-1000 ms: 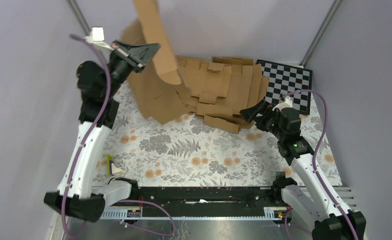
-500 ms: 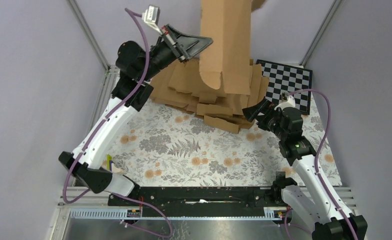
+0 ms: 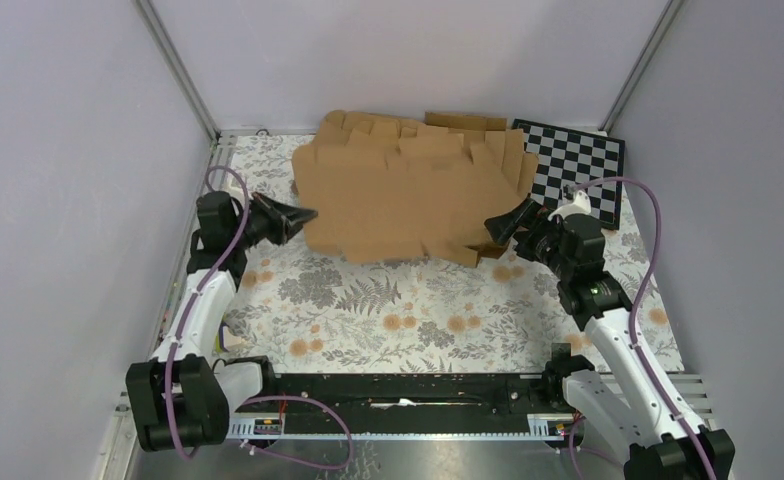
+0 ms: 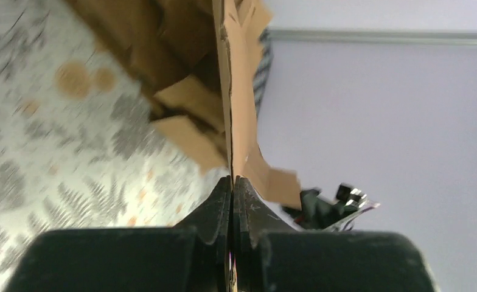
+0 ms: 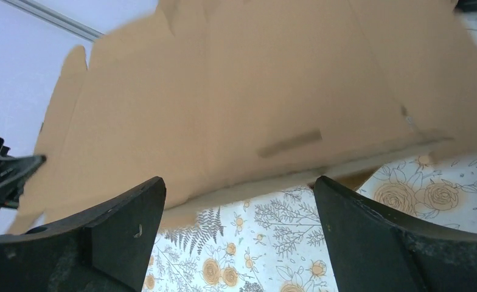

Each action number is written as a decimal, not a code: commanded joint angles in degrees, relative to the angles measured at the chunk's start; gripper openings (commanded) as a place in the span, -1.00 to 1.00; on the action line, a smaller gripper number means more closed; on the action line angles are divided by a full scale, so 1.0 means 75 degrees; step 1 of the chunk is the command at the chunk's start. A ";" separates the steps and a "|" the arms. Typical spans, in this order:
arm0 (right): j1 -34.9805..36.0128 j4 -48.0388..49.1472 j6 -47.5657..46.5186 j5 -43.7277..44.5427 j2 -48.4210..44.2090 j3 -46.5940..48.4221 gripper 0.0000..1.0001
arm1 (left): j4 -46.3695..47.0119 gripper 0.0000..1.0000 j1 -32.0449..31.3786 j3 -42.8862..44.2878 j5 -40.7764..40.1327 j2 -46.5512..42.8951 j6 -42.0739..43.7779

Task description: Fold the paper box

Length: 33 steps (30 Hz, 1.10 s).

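Observation:
The paper box (image 3: 398,205) is a flat brown die-cut sheet, held roughly level over the back of the table and covering most of the pile behind it. My left gripper (image 3: 308,214) is shut on its left edge; in the left wrist view the sheet (image 4: 233,103) runs edge-on out of the shut jaws of the left gripper (image 4: 232,179). My right gripper (image 3: 513,218) is open and empty at the sheet's right front corner. In the right wrist view the sheet's underside (image 5: 254,103) fills the top, above the open right gripper (image 5: 239,201).
A pile of flat brown cardboard blanks (image 3: 468,125) lies at the back, mostly under the sheet. A black-and-white checkerboard (image 3: 578,160) lies at the back right. The floral cloth (image 3: 398,310) covers the table. A metal frame post (image 3: 173,65) stands at the back left.
My left arm has swung down from high above the table, bringing the sheet from upright to roughly flat over the pile. The right arm has not moved.

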 commanded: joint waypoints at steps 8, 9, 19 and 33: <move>0.0057 -0.0005 -0.0483 0.0239 0.1255 0.0842 0.99 | -0.4338 -0.96 -0.0003 0.1813 -0.0685 -0.0872 0.5110; 0.0057 -0.0065 -0.0595 0.0450 0.1369 0.0960 0.99 | -0.4472 -0.96 -0.0003 0.1902 -0.0863 -0.0912 0.5249; 0.0063 -0.0206 -0.1385 0.1234 0.2960 0.1679 0.99 | -0.4719 -0.96 -0.0133 0.1683 -0.1807 -0.1508 0.6164; 0.0057 -0.0059 -0.1957 -0.0658 0.5392 0.2697 0.88 | -0.4232 -0.92 -0.0675 0.1449 -0.1284 -0.1988 0.6477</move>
